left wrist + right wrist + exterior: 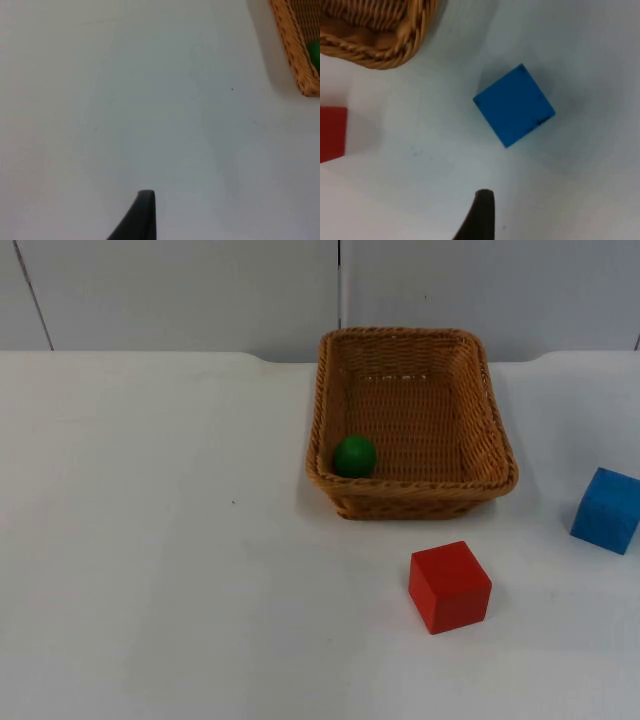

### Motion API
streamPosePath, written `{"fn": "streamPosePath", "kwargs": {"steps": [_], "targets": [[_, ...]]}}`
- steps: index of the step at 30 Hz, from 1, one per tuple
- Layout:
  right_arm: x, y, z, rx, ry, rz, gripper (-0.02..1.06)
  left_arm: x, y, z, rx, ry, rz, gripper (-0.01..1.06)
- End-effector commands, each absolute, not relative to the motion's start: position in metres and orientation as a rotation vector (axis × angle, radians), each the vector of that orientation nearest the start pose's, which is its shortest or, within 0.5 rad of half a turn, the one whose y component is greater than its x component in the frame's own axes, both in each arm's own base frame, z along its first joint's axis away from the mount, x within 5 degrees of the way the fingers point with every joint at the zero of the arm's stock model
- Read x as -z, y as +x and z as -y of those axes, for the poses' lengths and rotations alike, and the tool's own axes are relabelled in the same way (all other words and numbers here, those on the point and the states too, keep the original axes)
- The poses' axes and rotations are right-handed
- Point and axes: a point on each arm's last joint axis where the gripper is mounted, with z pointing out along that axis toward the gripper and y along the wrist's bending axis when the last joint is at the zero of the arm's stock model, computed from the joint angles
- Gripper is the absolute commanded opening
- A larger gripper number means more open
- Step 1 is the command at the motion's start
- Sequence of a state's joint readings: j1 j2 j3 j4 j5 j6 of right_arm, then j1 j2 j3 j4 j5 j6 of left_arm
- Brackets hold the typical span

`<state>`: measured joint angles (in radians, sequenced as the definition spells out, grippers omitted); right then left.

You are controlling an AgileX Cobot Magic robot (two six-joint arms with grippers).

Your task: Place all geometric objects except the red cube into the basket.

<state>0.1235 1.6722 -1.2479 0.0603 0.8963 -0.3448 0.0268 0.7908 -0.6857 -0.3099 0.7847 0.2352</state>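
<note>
A woven basket (497,430) stands at the back middle of the table, and a green ball (355,456) lies in its front left corner. In front of the basket a red cube (449,586) rests on the table. A blue cube (606,509) sits at the right edge, apart from both. My right gripper (479,212) hangs above the table just short of the blue cube (514,105), with the basket's corner (380,50) and the red cube (331,132) off to one side. My left gripper (142,215) hangs over bare table left of the basket (295,45).
The white table top (150,540) stretches wide to the left of the basket. A grey partition wall (200,290) closes the far edge behind the basket.
</note>
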Motion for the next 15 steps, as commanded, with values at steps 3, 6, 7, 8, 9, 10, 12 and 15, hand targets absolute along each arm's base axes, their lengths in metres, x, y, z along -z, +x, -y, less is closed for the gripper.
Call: {"fn": "streamPosePath", "kwargs": {"steps": [3, 6, 7, 8, 9, 10, 12, 15], "targets": [[-0.237, 0.353, -0.057, 0.017, -0.836, -2.69, 0.77, -0.306, 0.143, 0.015, 0.228, 0.085, -2.325, 0.98], [-0.21, 0.37, -0.077, 0.037, -1.067, -2.613, 0.77, -0.306, 0.143, 0.015, 0.225, 0.086, -2.328, 0.98], [-0.201, 0.374, -0.083, 0.046, -1.117, -2.59, 0.77, -0.306, 0.143, 0.015, 0.22, 0.088, -2.328, 0.98], [-0.201, 0.374, -0.083, 0.046, -1.117, -2.59, 0.77, -0.306, 0.143, 0.015, 0.22, 0.088, -2.328, 0.98], [-0.194, 0.378, -0.088, 0.07, -1.161, -2.565, 0.77, -0.306, 0.143, 0.015, 0.218, 0.089, -2.328, 0.98], [-0.185, 0.382, -0.091, 0.114, -1.209, -2.539, 0.77, -0.306, 0.143, 0.015, 0.217, 0.091, -2.331, 0.98], [-0.171, 0.387, -0.095, 0.177, -1.259, -2.514, 0.77, -0.306, 0.143, 0.014, 0.207, 0.095, -2.332, 0.98], [-0.158, 0.391, -0.095, 0.206, -1.295, -2.507, 0.77, -0.306, 0.143, 0.014, 0.207, 0.095, -2.332, 0.98]]}}
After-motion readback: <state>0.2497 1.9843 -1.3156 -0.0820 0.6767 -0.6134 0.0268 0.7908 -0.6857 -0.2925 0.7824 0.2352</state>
